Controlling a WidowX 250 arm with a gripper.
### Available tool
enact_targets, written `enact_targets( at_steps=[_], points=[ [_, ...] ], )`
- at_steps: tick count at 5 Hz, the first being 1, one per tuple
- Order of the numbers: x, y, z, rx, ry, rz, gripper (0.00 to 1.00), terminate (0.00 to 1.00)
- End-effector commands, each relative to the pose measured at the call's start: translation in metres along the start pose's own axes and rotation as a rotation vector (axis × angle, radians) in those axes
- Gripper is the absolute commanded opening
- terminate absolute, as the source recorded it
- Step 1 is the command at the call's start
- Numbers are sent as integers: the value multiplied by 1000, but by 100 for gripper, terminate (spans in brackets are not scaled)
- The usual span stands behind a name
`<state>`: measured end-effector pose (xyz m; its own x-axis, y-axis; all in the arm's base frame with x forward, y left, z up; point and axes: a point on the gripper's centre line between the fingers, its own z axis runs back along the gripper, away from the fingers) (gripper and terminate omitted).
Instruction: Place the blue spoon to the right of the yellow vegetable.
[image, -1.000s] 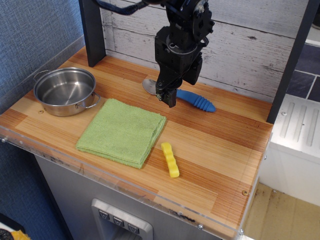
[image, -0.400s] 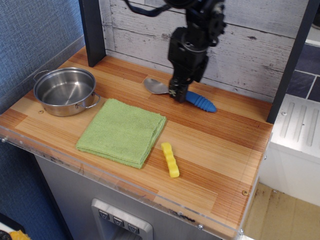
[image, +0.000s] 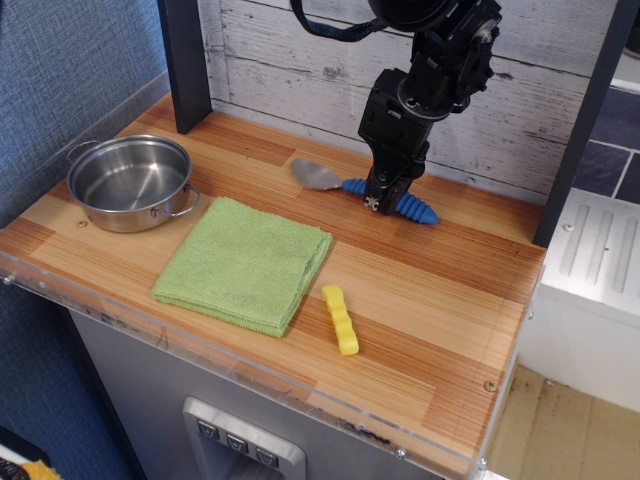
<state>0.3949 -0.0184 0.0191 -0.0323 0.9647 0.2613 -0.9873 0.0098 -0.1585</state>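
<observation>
The blue spoon (image: 410, 207) lies at the back of the wooden counter, near the plank wall, with its silver bowl (image: 314, 175) pointing left. My gripper (image: 383, 201) is down at the middle of the ribbed blue handle, with its dark fingers (image: 375, 200) on either side of it. The jaws are closing around the handle and the spoon rests on the counter. The yellow vegetable (image: 340, 319) lies near the front edge, just right of the green cloth and well in front of the spoon.
A folded green cloth (image: 243, 264) lies in the middle left. A steel pot (image: 130, 181) stands at the far left. Dark posts (image: 185, 65) rise at the back left and back right. Bare wood (image: 450, 300) lies to the right of the yellow vegetable.
My gripper has moved right along the spoon, from near its bowl to the middle of the blue handle, and has come lower. The spoon has shifted slightly right; the yellow vegetable, the cloth and the pot have not moved.
</observation>
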Motion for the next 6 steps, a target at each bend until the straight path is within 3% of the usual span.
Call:
enact_targets(
  at_steps=[1,3,4,6],
  points=[
    [4,-6,22,-54,-6,4,0,0],
    [11,-5,41,-95,-33,-86,0,0],
    [12,-4,63,-116,-67,-128,0,0],
    [-3,20,105,-194,-42,-215,0,0]
  ],
)
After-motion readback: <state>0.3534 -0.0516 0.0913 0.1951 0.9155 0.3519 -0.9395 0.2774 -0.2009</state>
